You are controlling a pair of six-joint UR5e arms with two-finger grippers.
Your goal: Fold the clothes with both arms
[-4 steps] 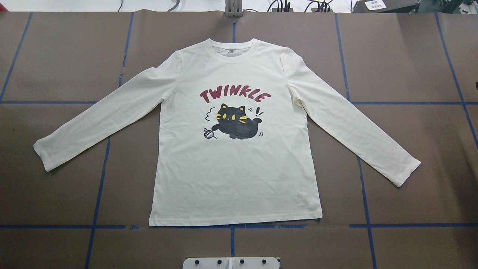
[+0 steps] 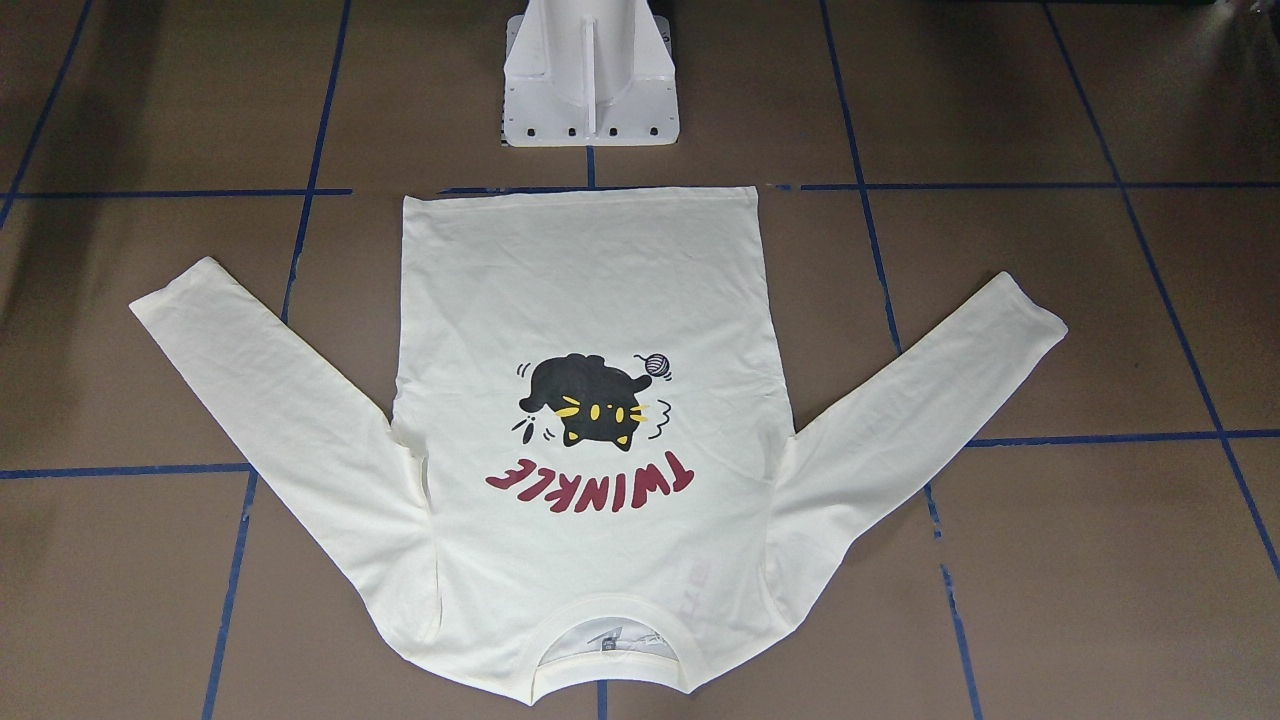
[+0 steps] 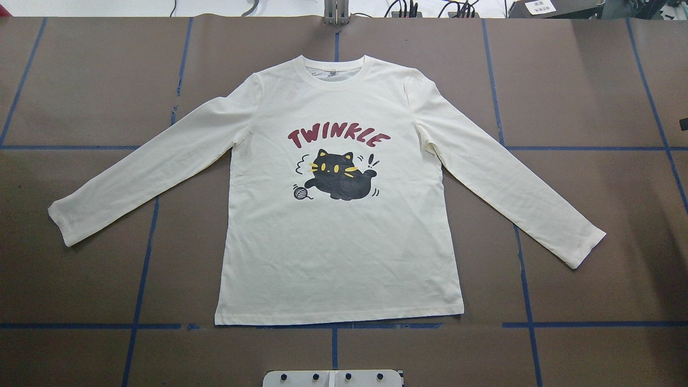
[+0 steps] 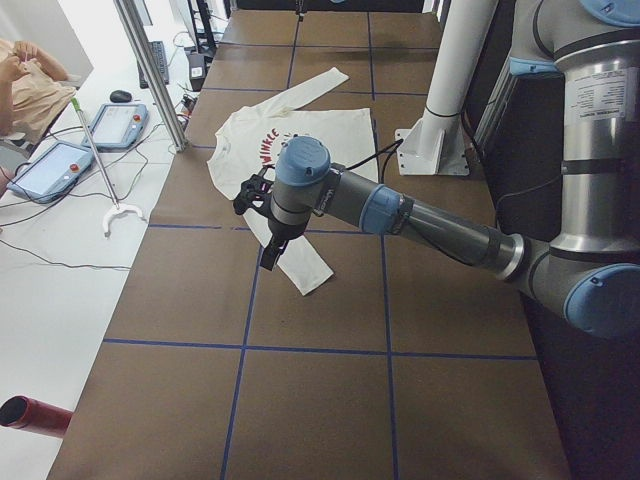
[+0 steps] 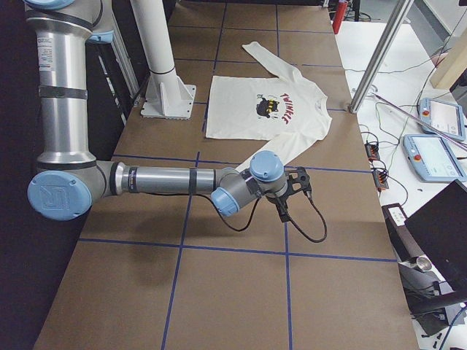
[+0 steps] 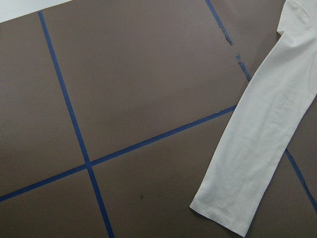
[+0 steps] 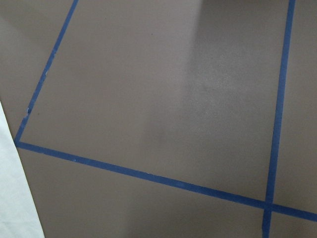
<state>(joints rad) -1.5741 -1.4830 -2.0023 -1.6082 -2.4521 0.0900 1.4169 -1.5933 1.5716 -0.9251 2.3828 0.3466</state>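
T-shirt (image 3: pixel 344 252) flat overhead, arms (image 4: pixel 430 222) seen from sides

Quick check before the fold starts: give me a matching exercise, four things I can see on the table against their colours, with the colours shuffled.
Things:
1. T-shirt
2. lettering
3. cat print
4. tape lines

Colours:
a. black
b. blue
c. cream
d. dark red

Pairs: 1-c, 2-d, 3-a, 4-b
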